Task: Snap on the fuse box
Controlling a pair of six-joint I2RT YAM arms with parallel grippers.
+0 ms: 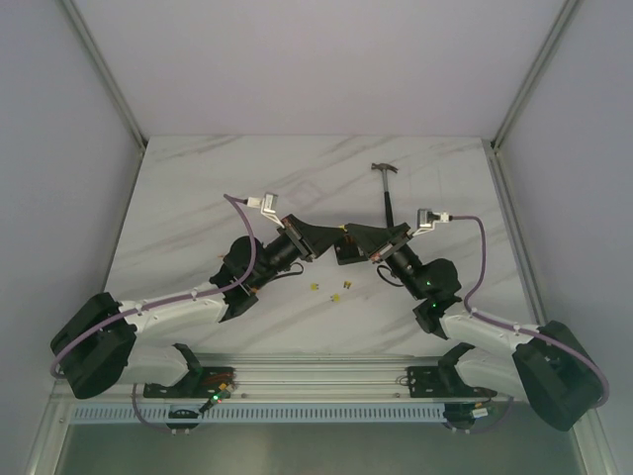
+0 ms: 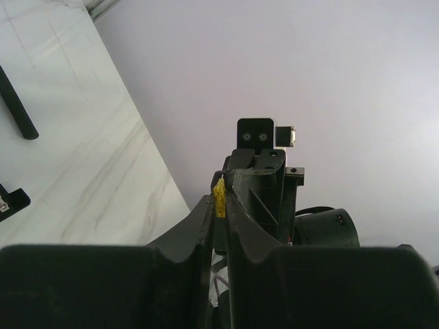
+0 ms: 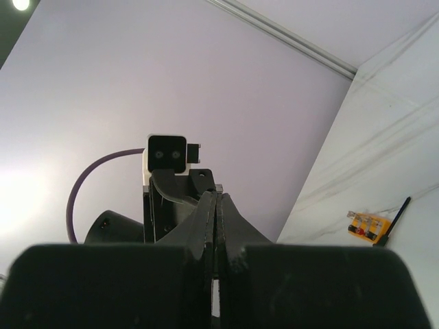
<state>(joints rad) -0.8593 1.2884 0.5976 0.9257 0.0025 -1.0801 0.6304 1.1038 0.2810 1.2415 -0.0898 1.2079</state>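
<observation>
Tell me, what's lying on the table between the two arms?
A few tiny yellow fuses lie loose on the table between the left arm and the right arm; the top view shows it.

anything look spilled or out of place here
Yes: a few tiny yellow fuses lie loose on the middle of the table, scattered rather than seated in any holder. A hammer lies further back.

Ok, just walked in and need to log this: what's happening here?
Two robot arms meet above the white marble table. The left end effector pinches a tiny yellow plastic fuse; the right end effector is shut, facing it. Loose yellow fuses and a black-handled hammer lie below. The black fuse box is on the table, partly hidden under the grippers.
</observation>
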